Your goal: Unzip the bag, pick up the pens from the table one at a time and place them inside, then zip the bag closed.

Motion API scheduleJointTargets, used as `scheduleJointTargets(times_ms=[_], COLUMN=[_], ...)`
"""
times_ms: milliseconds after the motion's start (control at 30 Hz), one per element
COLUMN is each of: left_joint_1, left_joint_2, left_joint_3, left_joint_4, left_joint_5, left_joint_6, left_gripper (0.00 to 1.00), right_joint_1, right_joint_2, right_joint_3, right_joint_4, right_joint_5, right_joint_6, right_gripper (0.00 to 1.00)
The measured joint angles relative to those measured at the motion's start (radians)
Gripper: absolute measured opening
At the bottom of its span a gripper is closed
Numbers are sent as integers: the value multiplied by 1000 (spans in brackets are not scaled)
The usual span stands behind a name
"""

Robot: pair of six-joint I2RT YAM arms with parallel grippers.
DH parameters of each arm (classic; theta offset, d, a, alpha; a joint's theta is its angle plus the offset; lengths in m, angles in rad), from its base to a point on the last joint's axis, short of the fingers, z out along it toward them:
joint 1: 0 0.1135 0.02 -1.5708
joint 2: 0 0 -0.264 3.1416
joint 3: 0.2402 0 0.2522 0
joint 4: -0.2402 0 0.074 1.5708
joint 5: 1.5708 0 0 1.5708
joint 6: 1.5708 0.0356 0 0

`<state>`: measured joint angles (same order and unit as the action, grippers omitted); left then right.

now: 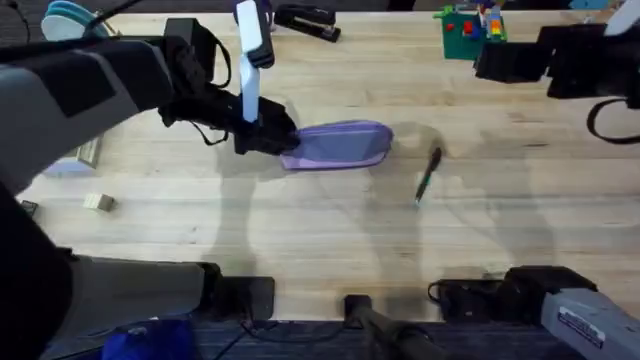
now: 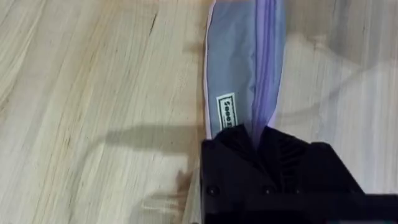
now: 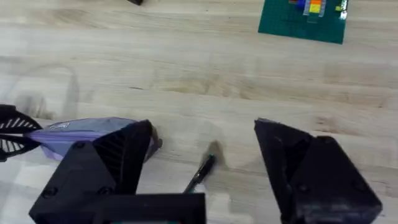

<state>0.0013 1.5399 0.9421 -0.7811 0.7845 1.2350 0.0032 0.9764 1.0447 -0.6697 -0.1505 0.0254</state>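
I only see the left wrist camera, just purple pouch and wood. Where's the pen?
Observer: From overhead, the pen lies on the table to the right of the pouch, not touching it.
Operator: What's the other arm doing?
Observer: The right gripper is open and holds nothing. Its wrist view shows the pen lying on the wood beyond its spread fingers.
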Motion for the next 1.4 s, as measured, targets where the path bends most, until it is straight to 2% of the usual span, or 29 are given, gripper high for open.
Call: scheduleJointTargets(times_ms=[167,400,600,700,833,933,1400], left_joint_1=[0,0,0,0,0,0,0], left_joint_2=[0,0,0,0,0,0,0], left_joint_3=[0,0,0,0,0,0,0], left_joint_4=[0,4,5,7,8,7,8], left_joint_5=[0,0,0,0,-1,-2,-2], left_joint_6=[0,0,0,0,0,0,0], left_gripper=[40,40,41,41,41,41,41], right_joint_1=[0,0,-2,-2,-2,-2,-2], right_joint_2=[0,1,38,75,126,169,180], right_joint_3=[0,0,0,0,0,0,0], right_joint_4=[-22,-123,-222,-237,-233,-245,-221], right_joint_5=[0,-6,-114,-156,-145,-58,-7], right_joint_6=[-47,-253,-489,-553,-594,-614,-626], right_gripper=[996,995,995,995,995,995,996])
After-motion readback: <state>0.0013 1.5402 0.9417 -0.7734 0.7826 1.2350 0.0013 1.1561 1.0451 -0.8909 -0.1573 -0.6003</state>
